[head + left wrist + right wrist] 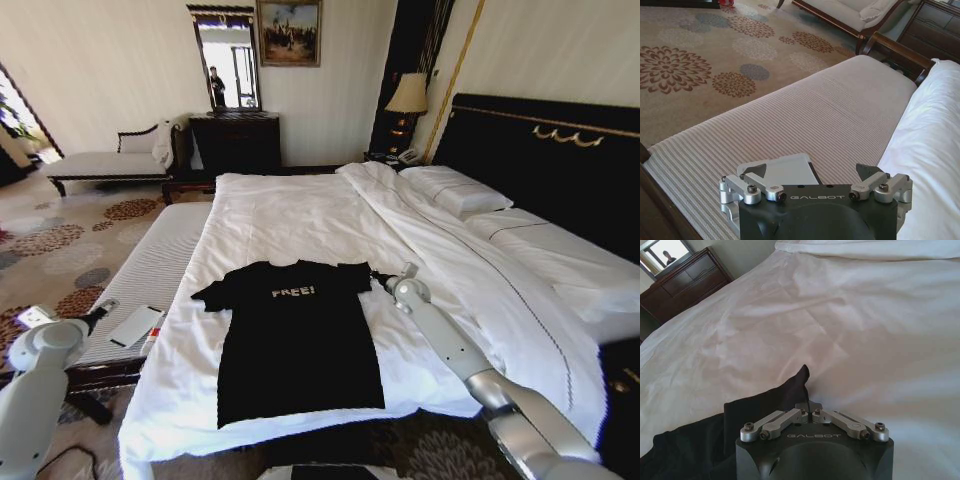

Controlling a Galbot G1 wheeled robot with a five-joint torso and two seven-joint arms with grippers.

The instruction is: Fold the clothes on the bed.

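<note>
Right claw pinching T-shirt sleeve

We find the black T-shirt (298, 338) lying flat, chest up, on the white bed (300, 215) near its foot. Our right claw (380, 277) is closed on the sleeve tip, arm stretched low across the duvet. We judge the fabric soft, light and limp; sleeve ends and hem corners offer the best hold. Our left claw (816, 176) stands open, parked above the striped bench (790, 115) beside the bed
</note>
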